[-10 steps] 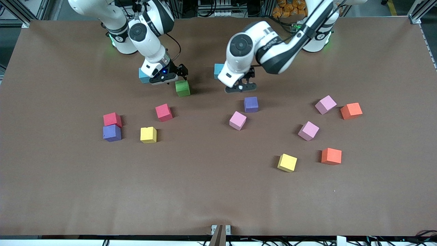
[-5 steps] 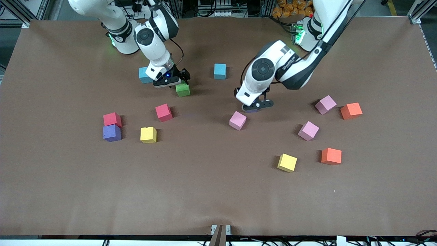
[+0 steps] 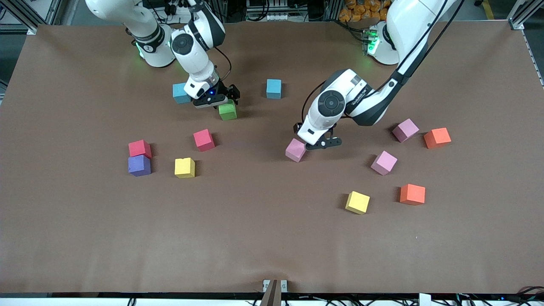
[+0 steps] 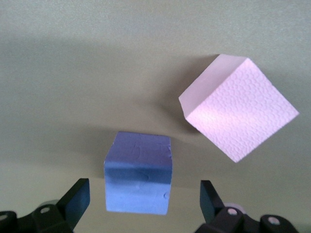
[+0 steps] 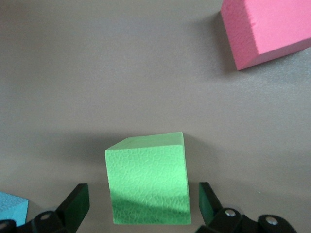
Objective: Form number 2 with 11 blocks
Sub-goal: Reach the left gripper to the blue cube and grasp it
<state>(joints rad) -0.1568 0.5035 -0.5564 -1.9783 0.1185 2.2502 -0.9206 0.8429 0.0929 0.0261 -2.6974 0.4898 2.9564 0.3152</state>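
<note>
- Reaching for first blocks: both claws were low over the worktop, each spread wide and straddling a cube, nothing pinched yet.
- Right claw [image 3: 221,101] was over the green block [image 3: 227,111]; in the right wrist view the block [image 5: 148,178] sat between the two fingertips [image 5: 77,201], with a gap on each side.
- Left claw [image 3: 319,142] was over a purple block [image 4: 138,178], hidden under the wrist in the front view; its wrist view showed the cube centred between the spread fingers, and a pink block [image 3: 295,149] just beside it, apart.
- No number 2 existed yet: the cubes lay scattered singly. Judged to be the very start, the pick phase.
- Next move, as a judgement: each claw needs to settle lower and squeeze squarely on opposite faces, then lift. The left one should avoid nudging the pink neighbour.
- Other blocks: two blue [image 3: 273,88], two red near the right arm's end, a second purple touching one red, two yellow, two orange, and two more pink toward the left arm's end.
- Worktop [image 3: 255,238]: brown matte sheet, flat. The strip nearest the camera held no cubes, room enough for the digit.
- Room: aluminium framing, cables and shelving showed along the arms' bases.
</note>
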